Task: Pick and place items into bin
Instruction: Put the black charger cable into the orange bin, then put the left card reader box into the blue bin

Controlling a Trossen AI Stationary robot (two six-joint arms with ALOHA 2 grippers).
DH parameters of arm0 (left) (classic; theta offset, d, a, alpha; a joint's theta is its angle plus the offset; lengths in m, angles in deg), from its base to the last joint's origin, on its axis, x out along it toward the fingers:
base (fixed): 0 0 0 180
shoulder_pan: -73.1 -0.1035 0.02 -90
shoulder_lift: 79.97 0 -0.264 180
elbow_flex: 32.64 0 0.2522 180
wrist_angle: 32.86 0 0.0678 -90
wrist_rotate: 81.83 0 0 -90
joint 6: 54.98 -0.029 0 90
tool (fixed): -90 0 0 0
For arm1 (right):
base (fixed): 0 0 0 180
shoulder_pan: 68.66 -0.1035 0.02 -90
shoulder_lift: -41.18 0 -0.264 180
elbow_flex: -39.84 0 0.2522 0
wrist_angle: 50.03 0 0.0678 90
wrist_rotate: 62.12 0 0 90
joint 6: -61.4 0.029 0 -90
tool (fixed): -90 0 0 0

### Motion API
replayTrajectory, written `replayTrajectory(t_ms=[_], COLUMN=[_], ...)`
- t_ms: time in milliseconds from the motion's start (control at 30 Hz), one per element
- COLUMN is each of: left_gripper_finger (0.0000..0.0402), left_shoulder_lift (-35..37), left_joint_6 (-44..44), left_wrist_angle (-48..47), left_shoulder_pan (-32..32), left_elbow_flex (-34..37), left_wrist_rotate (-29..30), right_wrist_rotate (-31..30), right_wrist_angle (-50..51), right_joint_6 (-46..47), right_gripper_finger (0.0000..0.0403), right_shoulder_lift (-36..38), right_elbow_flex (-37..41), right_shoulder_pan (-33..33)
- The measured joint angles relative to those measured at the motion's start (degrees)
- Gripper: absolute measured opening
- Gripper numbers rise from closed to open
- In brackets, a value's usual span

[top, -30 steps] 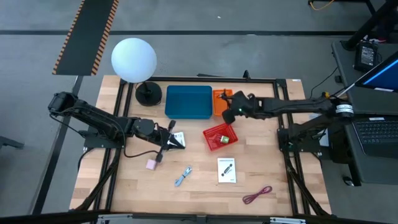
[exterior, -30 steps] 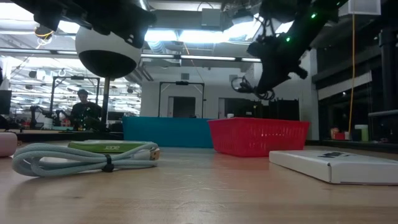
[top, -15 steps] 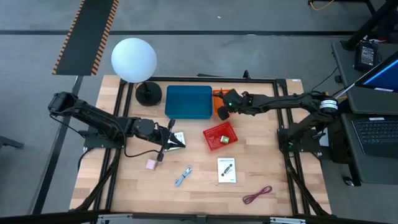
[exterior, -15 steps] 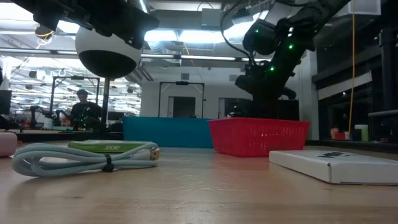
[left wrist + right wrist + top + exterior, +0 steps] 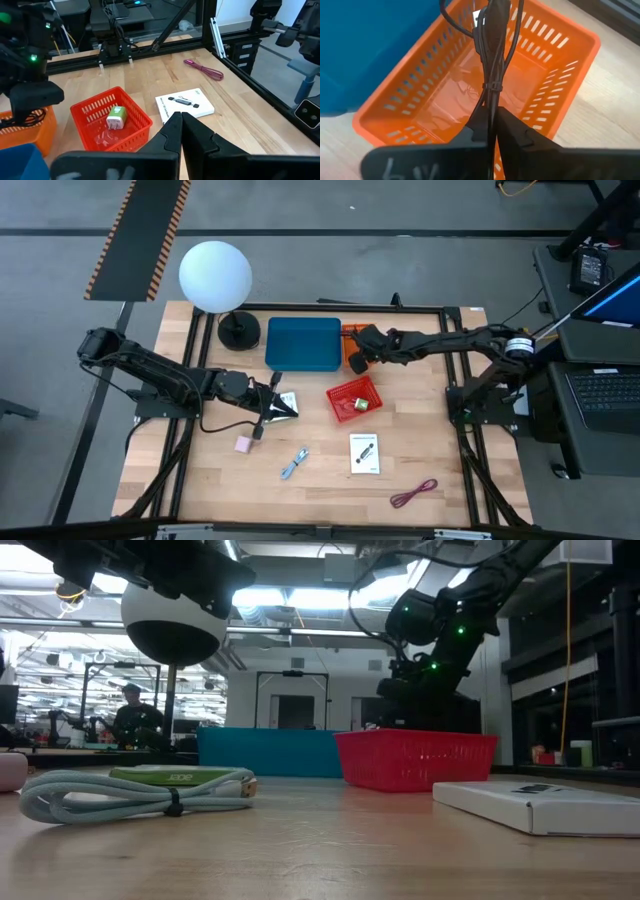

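Above the orange slotted plastic basket [image 5: 485,95], the right gripper [image 5: 491,131] pinches a bundled black cable [image 5: 491,60], whose upper end runs out of frame. Near a white printed card [image 5: 287,404] at the table's left-centre, the left gripper [image 5: 181,131] hovers with fingers pressed together, empty. From above, the right arm largely hides the basket.

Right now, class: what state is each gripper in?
Left gripper: shut, holding nothing visible, above the table.
Right gripper: shut on the black cable, over the orange basket.
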Motion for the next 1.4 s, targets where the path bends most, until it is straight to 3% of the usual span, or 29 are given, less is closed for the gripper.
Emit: replayTrajectory(t_ms=[433,800,1033,1400], left_gripper_finger=[0.0003,0.0003,0.0003,0.0003], left_shoulder_lift=[0.00,0.00,0.00,0.00], left_joint_6=[0.00,0.00,-0.01,-3.28], left_wrist_angle=[-0.02,-3.21,-3.54,-3.33], left_shoulder_pan=[0.00,0.00,0.00,0.00], left_elbow_flex=[0.00,0.00,0.00,-0.14], left_wrist_rotate=[-0.02,0.07,5.25,14.16], right_wrist_rotate=[-0.21,-0.12,7.89,8.96], right_wrist_angle=[-3.40,-3.89,-8.36,-14.11], right_joint_6=[-5.41,-11.87,-17.97,-23.91], right_gripper_finger=[0.0053,0.0059,0.0059,0.0059], right_shoulder_lift=[-0.34,6.44,13.17,12.06], right_elbow_flex=[0.00,0.00,0.00,-0.07], right_shoulder_pan=[0.00,-0.04,-2.97,-9.58])
